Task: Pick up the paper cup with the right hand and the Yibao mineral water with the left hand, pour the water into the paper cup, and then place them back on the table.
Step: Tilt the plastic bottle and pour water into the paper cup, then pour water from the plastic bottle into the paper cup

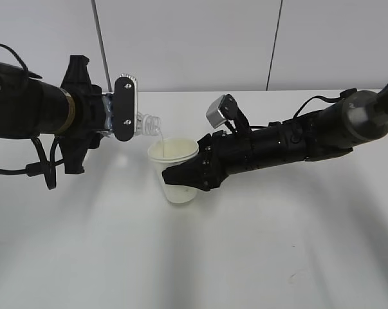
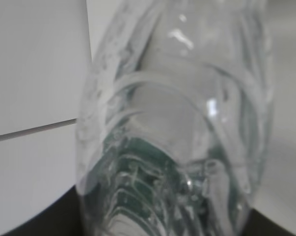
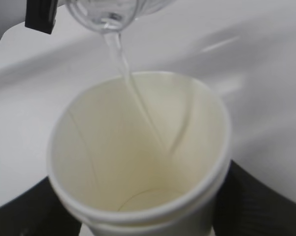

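My left gripper (image 1: pixel 116 116) is shut on the clear Yibao mineral water bottle (image 1: pixel 145 123), held tipped on its side with its open mouth over the cup. A thin stream of water (image 3: pixel 130 83) runs from the bottle mouth (image 3: pixel 106 14) into the cream-white paper cup (image 1: pixel 175 168). My right gripper (image 1: pixel 184 175) is shut on the cup's side and holds it upright, tilted slightly, above the white table (image 1: pixel 194 257). In the left wrist view the bottle (image 2: pixel 177 128) fills the frame, green label at the bottom. The cup's inside (image 3: pixel 138 147) shows a little water at the bottom.
A grey wall with dark vertical seams stands behind the table's far edge (image 1: pixel 245 91). The black left arm (image 1: pixel 26 109) and the right arm (image 1: pixel 309 135) reach in from both sides.
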You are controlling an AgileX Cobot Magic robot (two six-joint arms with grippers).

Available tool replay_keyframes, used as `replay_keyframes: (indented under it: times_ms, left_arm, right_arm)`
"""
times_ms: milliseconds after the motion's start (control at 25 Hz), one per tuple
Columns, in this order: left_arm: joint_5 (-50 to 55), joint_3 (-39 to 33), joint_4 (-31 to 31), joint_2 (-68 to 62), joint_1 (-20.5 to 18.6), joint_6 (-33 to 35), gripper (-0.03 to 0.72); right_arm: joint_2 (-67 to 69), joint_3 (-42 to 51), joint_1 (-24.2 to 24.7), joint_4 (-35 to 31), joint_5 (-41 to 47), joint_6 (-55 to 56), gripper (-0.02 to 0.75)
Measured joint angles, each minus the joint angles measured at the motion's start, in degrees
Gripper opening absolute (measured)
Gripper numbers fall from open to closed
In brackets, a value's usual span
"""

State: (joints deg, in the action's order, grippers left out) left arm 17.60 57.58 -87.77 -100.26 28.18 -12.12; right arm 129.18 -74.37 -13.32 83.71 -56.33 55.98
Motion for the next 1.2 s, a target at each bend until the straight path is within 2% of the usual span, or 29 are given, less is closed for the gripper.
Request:
replay_keyframes:
  times_ms: [1200]
  left_arm:
    - [1.2, 0.0, -2.6, 0.0, 0.0, 0.0, 0.335]
  right_arm:
    - [0.0, 0.0, 0.0, 0.4, 0.0, 0.0, 0.532]
